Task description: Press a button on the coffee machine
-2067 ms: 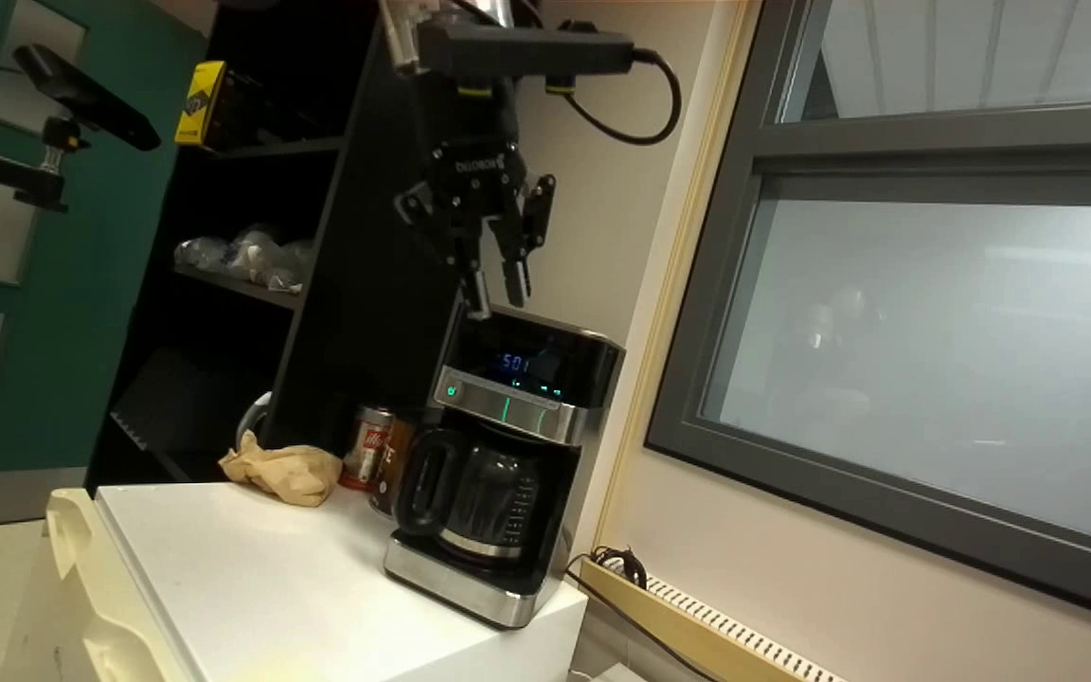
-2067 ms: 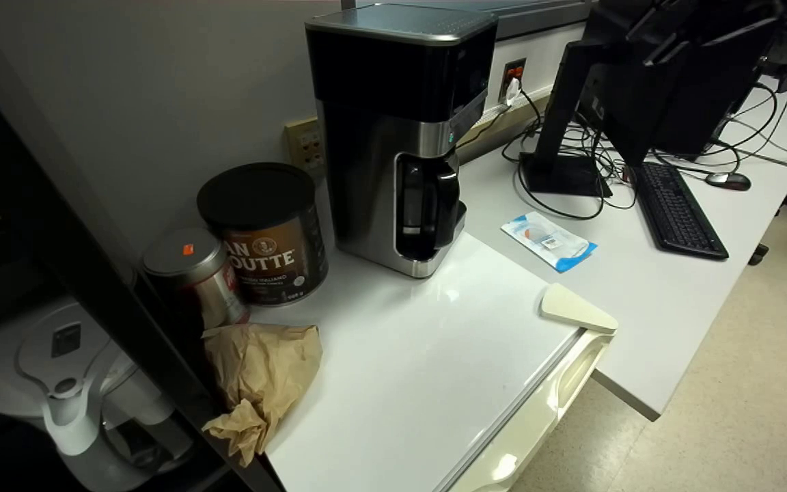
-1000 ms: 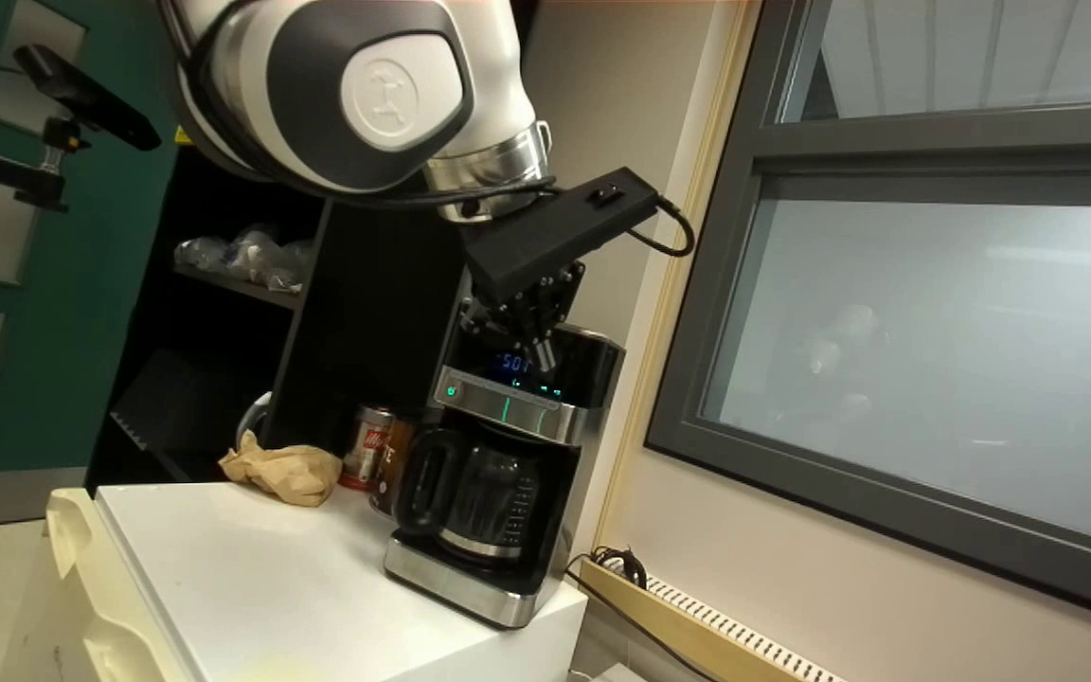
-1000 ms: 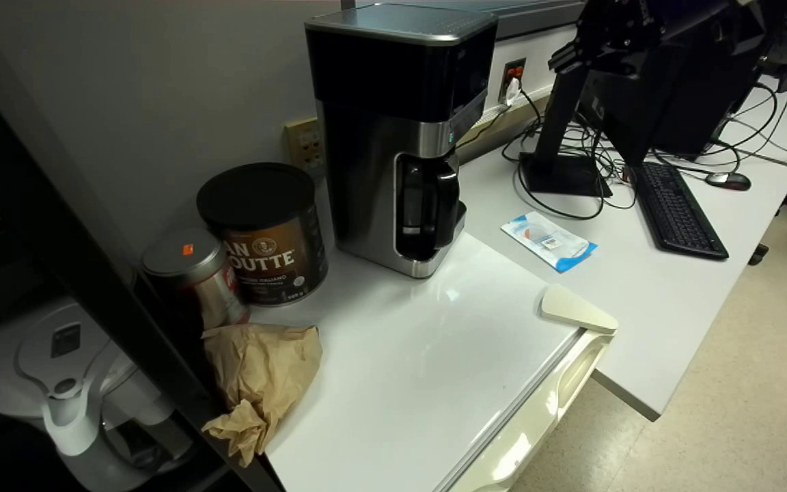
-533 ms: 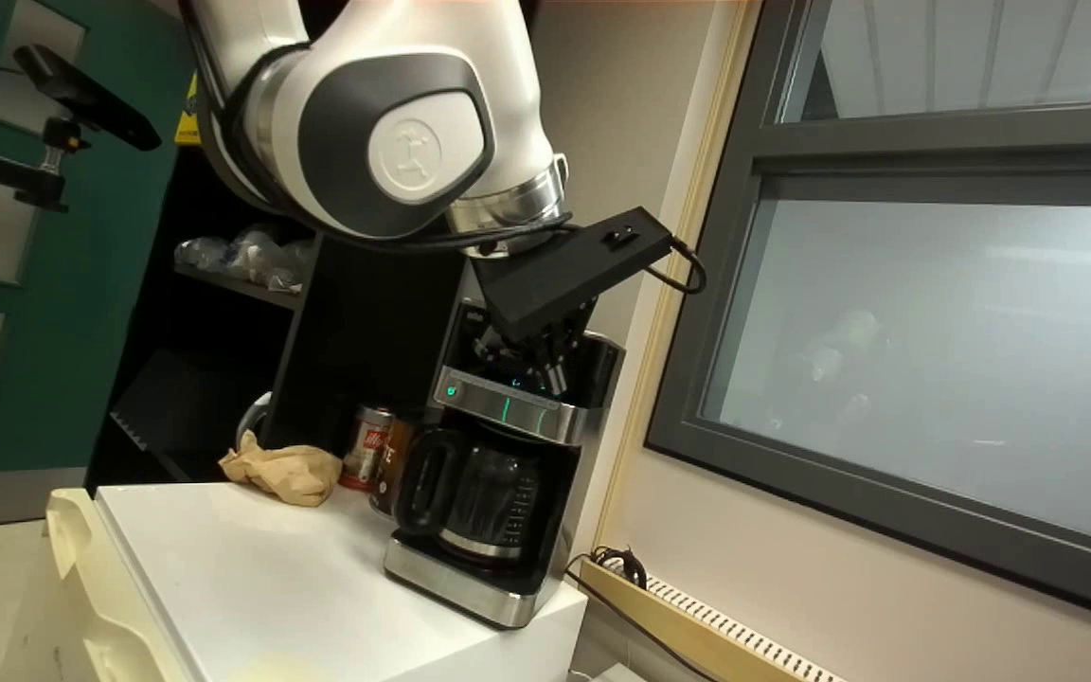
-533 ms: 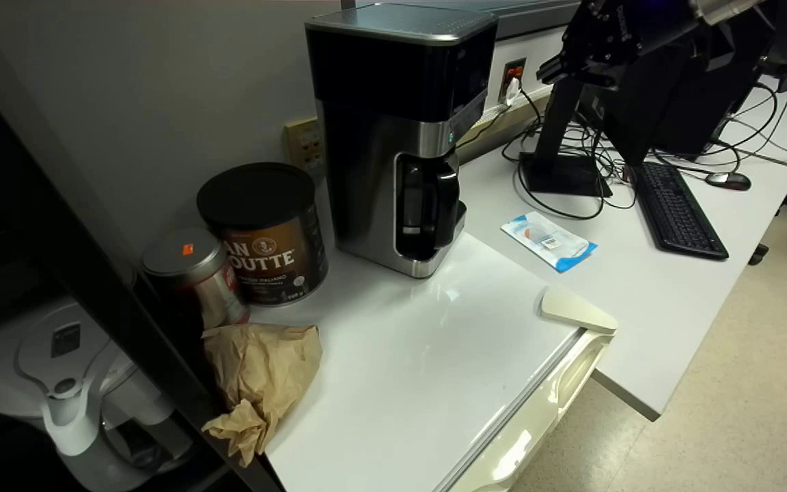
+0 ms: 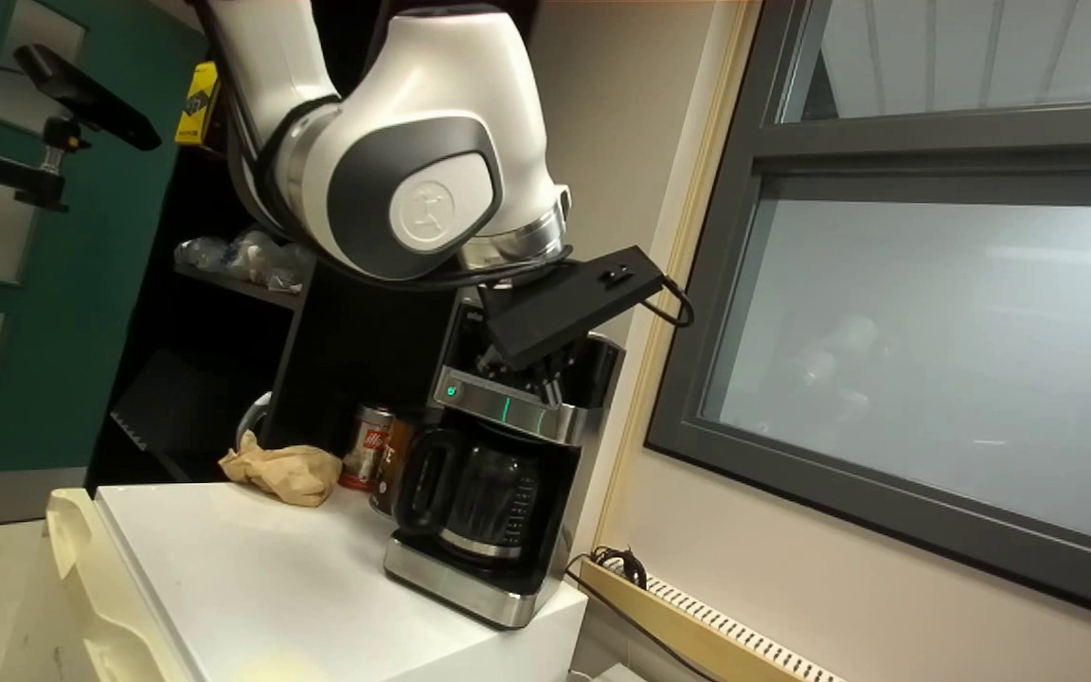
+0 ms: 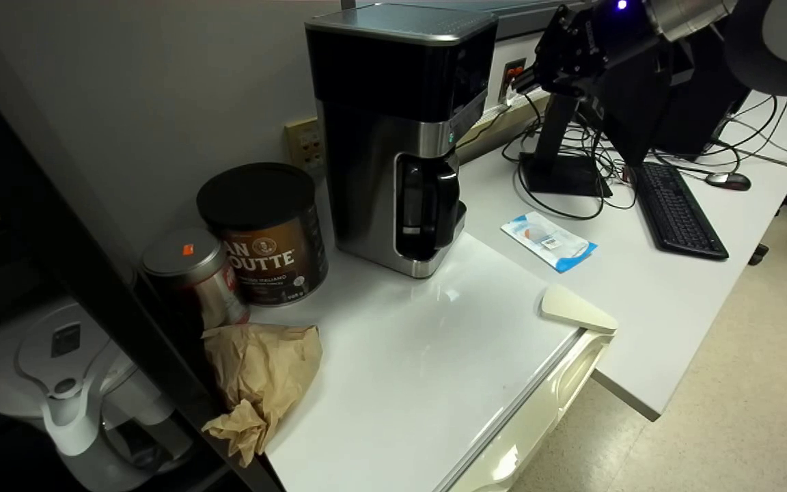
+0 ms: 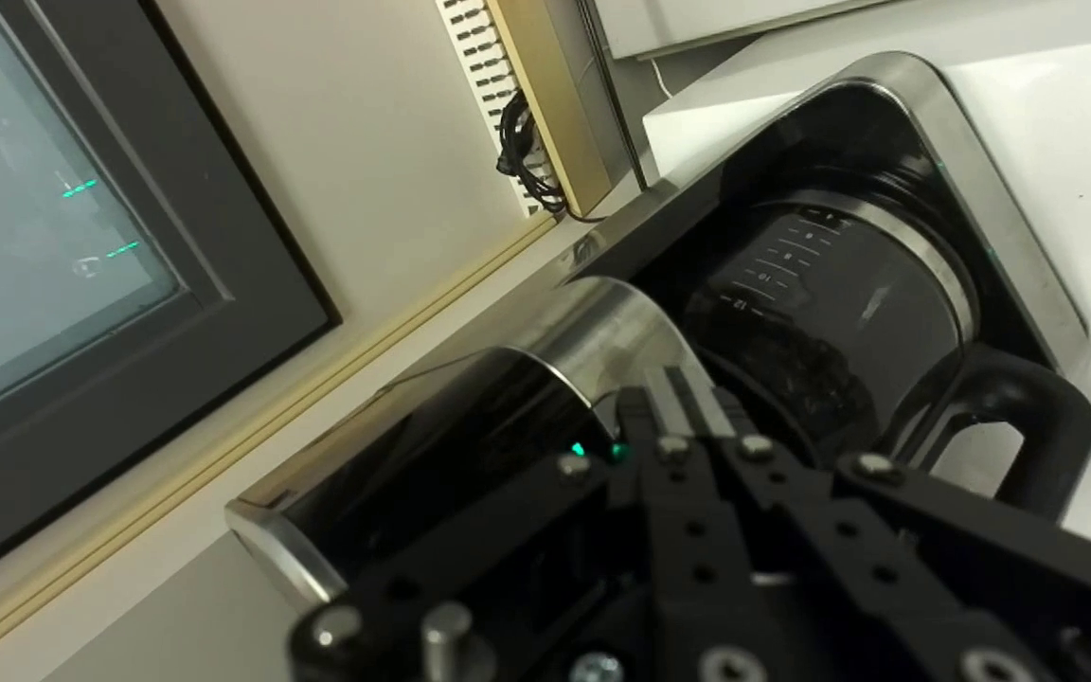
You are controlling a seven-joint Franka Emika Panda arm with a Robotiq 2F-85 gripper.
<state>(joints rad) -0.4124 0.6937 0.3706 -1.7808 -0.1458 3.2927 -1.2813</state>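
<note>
A white counter (image 7: 318, 587) is spreading out below me. My arm (image 7: 451, 85) is hanging before the coffee machine (image 8: 380, 137), which is standing upright at the counter's edge. I'm holding my pincer (image 9: 688, 402) clenched, its two fingers lying together; in an exterior view the fingertips (image 8: 525, 80) are hovering just short of the machine's front. Inside it a glass pot (image 7: 489, 497) is sitting. Nearby, a brown tub (image 8: 267, 270) and a smaller silver can (image 8: 182, 256) are standing.

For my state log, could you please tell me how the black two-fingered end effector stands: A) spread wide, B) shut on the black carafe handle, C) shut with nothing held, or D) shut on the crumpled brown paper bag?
C: in the wrist view, the end effector has its fingertips together, with nothing between.
</note>
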